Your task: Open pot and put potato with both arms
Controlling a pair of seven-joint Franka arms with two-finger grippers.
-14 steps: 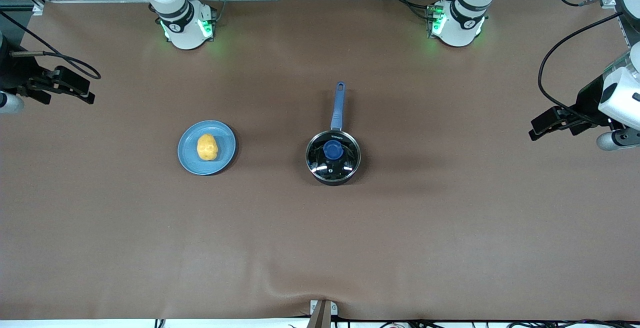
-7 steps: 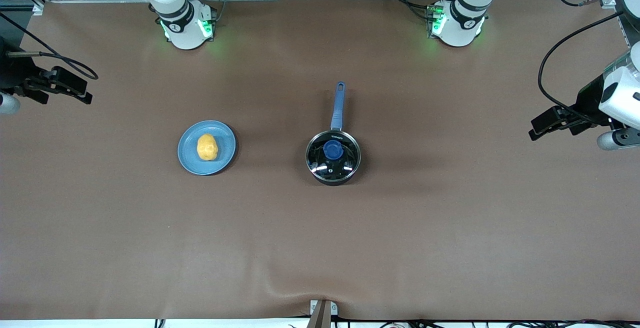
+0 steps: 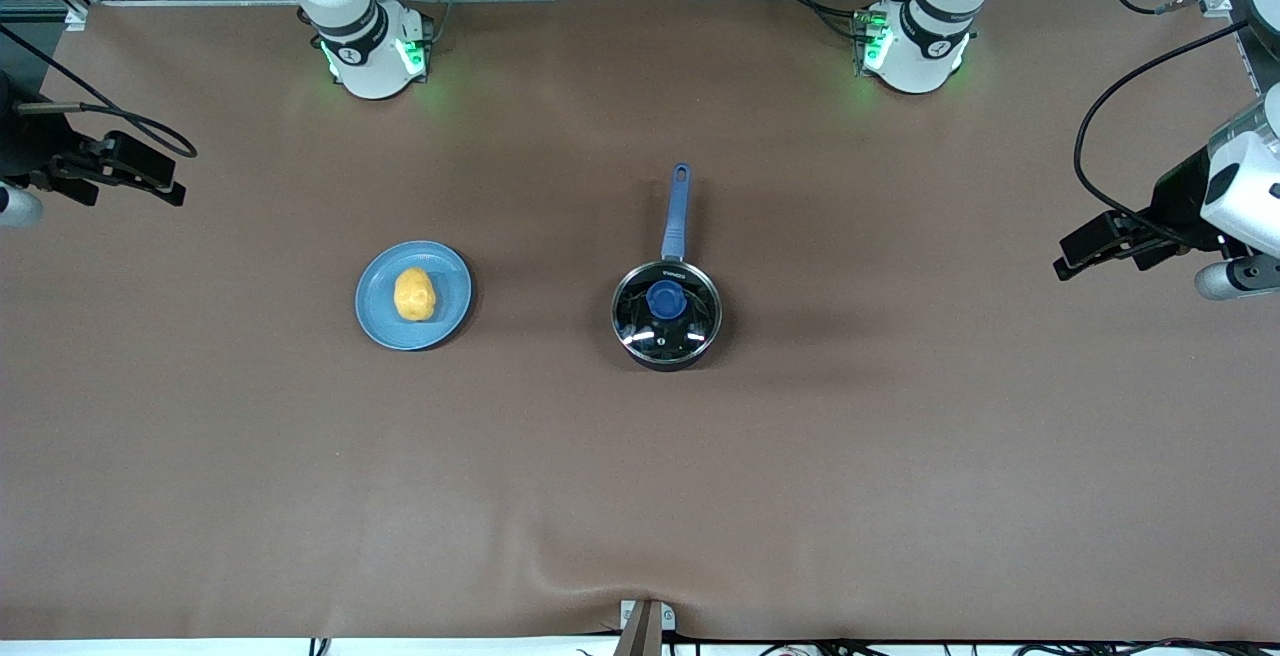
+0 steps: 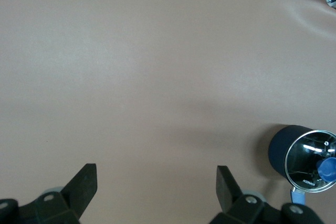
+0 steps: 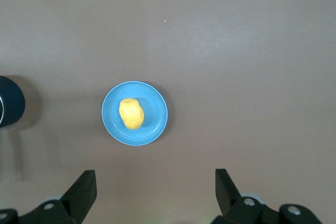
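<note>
The black pot [image 3: 666, 321] stands mid-table with its glass lid [image 3: 666, 309] on, blue knob up, and its blue handle [image 3: 676, 211] pointing toward the robots' bases. It also shows in the left wrist view [image 4: 304, 156]. The yellow potato [image 3: 413, 294] lies on a light-blue plate [image 3: 445, 321] toward the right arm's end; it also shows in the right wrist view [image 5: 131, 114]. My left gripper [image 3: 1075, 254] hangs open and empty in the air over the left arm's end of the table. My right gripper [image 3: 165, 186] hangs open and empty over the right arm's end.
The brown table cover [image 3: 640, 476] has a small wrinkle at its front edge near a metal clamp [image 3: 645, 621]. Both arm bases [image 3: 370, 56] stand along the table's edge farthest from the front camera, with cables and clutter past that edge.
The left gripper has shifted slightly toward the pot. The right gripper drew back a little toward the table's end, then held. Pot, lid, potato and plate have not moved.
</note>
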